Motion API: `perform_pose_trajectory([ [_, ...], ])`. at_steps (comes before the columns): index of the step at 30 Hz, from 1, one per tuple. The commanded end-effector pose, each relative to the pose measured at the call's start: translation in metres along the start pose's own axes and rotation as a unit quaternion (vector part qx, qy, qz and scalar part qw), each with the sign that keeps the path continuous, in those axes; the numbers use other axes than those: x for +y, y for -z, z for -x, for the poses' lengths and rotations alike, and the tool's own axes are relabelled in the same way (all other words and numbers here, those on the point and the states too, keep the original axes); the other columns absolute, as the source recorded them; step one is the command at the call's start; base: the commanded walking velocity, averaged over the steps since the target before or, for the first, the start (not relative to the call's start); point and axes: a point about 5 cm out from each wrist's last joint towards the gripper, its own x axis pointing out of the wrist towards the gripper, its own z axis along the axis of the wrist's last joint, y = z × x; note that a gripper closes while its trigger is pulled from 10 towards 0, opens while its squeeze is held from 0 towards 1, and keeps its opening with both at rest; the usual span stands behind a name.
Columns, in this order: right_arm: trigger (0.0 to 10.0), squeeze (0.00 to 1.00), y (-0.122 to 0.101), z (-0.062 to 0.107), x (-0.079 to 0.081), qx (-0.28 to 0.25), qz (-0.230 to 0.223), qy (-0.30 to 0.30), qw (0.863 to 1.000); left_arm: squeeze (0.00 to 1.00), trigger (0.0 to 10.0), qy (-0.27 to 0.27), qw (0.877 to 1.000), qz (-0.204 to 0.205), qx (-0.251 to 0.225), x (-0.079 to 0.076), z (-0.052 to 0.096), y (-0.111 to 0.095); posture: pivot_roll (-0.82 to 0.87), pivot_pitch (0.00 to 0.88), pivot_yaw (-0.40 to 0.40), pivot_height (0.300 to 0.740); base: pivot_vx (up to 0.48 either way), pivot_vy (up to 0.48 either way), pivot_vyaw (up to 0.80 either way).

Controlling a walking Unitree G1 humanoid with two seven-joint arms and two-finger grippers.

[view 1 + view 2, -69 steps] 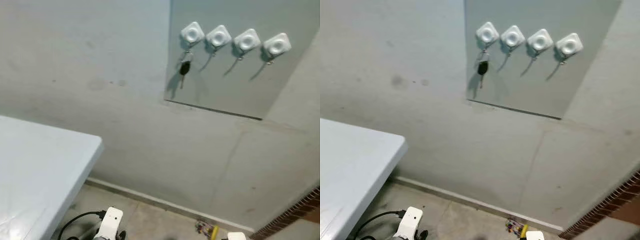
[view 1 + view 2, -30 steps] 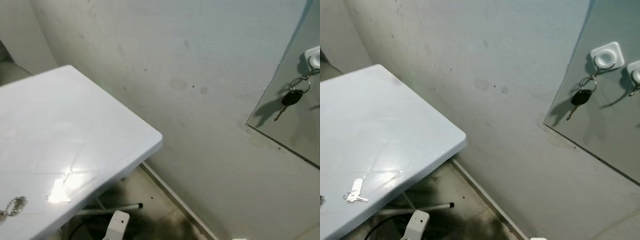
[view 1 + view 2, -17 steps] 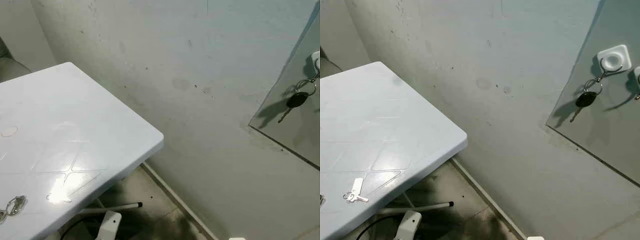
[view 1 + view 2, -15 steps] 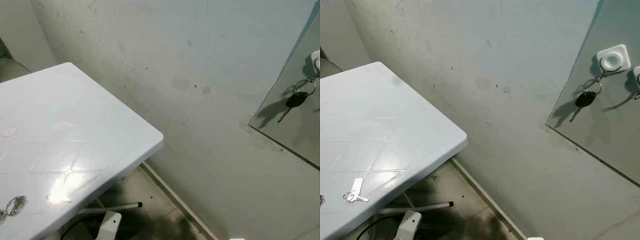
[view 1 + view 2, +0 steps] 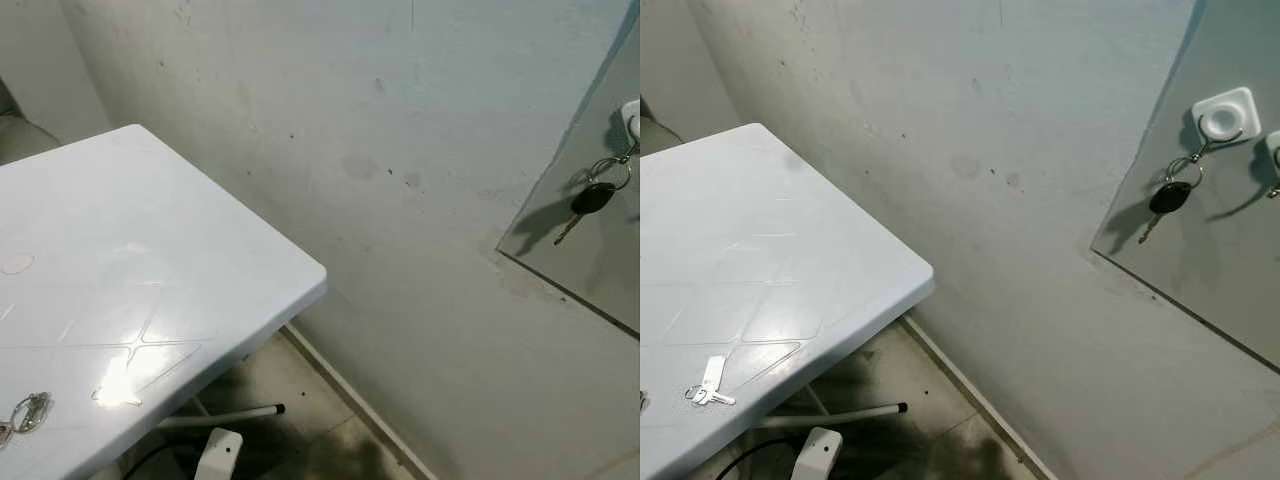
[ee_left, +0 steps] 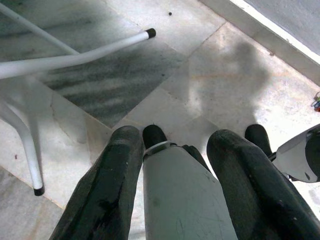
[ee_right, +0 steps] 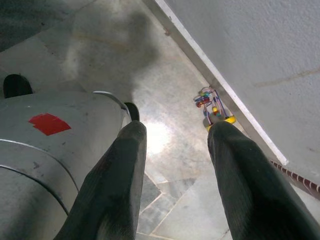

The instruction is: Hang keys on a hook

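table is sitting at my left, against the wall | keys are lying on its near edge | board is hanging on the wall at my right | key is dangling from its hook

You're facing a stained grey wall with a white baseboard above marble floor tiles, and a glossy white folding table stands at near left

The white table juts toward the wall, leaving an open strip of floor between its corner and the baseboard; the table's legs cross the space underneath; the panel hangs unobstructed.
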Motion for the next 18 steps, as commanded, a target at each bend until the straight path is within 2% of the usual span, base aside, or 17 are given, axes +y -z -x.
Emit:
perform_pose_trajectory([
  [1,10.0,0.0,0.0014,0.0,0.0019,0.005,-0.003,0.002,1.0,0.0,10.0,-0.003,1.0,-0.002,0.002,0.0026,0.0004,0.0004,-0.15,0.022,0.0,0.74,0.0,0.0,0.0],
  [12,10.0,0.0,0.0034,0.0004,0.0033,0.007,-0.017,-0.003,1.0,0.0,10.0,-0.011,1.0,-0.003,0.005,0.0117,0.0016,-0.0005,-0.14,0.021,0.003,0.74,0.0,0.0,0.0],
  [16,10.0,0.0,0.003,0.0003,0.0036,0.007,-0.005,-0.006,1.0,0.0,10.0,-0.011,1.0,-0.003,0.005,0.0124,0.0018,-0.0001,-0.14,0.021,0.003,0.74,0.0,0.0,0.0],
  [17,10.0,0.0,0.0021,0.0001,0.0027,0.007,0.018,-0.003,1.0,0.0,10.0,-0.011,1.0,-0.003,0.005,0.0126,0.0018,-0.0001,-0.15,0.023,0.005,0.74,0.0,0.0,0.0],
  [18,10.0,0.0,0.0022,0.0001,0.0027,0.007,0.021,-0.002,1.0,0.0,10.0,-0.011,1.0,-0.004,0.004,0.0119,0.0015,-0.0009,-0.15,0.023,0.005,0.74,0.0,0.0,0.8],
])
